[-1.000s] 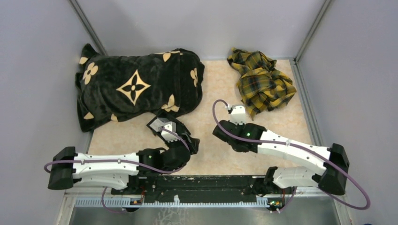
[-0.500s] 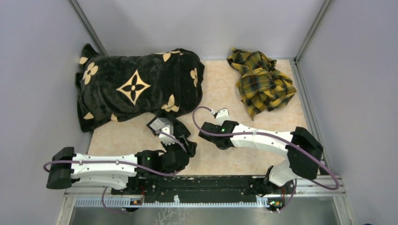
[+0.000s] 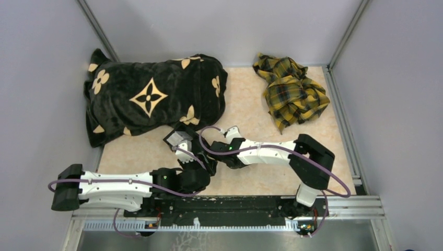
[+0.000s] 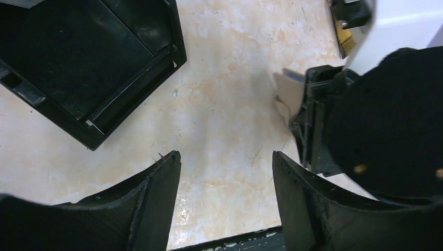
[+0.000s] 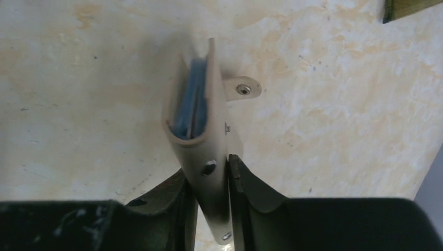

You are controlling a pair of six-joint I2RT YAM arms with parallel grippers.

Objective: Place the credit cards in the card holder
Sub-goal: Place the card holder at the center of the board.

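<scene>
My right gripper (image 5: 209, 178) is shut on the tan card holder (image 5: 203, 136) and holds it edge-on above the marble table. Blue cards (image 5: 190, 104) sit inside its open fold, and its tab with a metal snap (image 5: 241, 89) sticks out to the right. In the top view my right gripper (image 3: 217, 151) is just right of my left gripper (image 3: 206, 161); the holder is hidden there. My left gripper (image 4: 225, 157) is open and empty over bare table. The right gripper (image 4: 365, 120) and a corner of the holder (image 4: 289, 90) show at its right.
A black rectangular tray (image 4: 78, 68) lies to the upper left of my left gripper; it also shows in the top view (image 3: 173, 137). A black blanket with tan flowers (image 3: 151, 97) lies at the back left. A yellow plaid cloth (image 3: 290, 91) lies at the back right.
My right arm has swung left with the card holder, from mid-right of the table to right beside my left gripper. The left arm has barely moved.
</scene>
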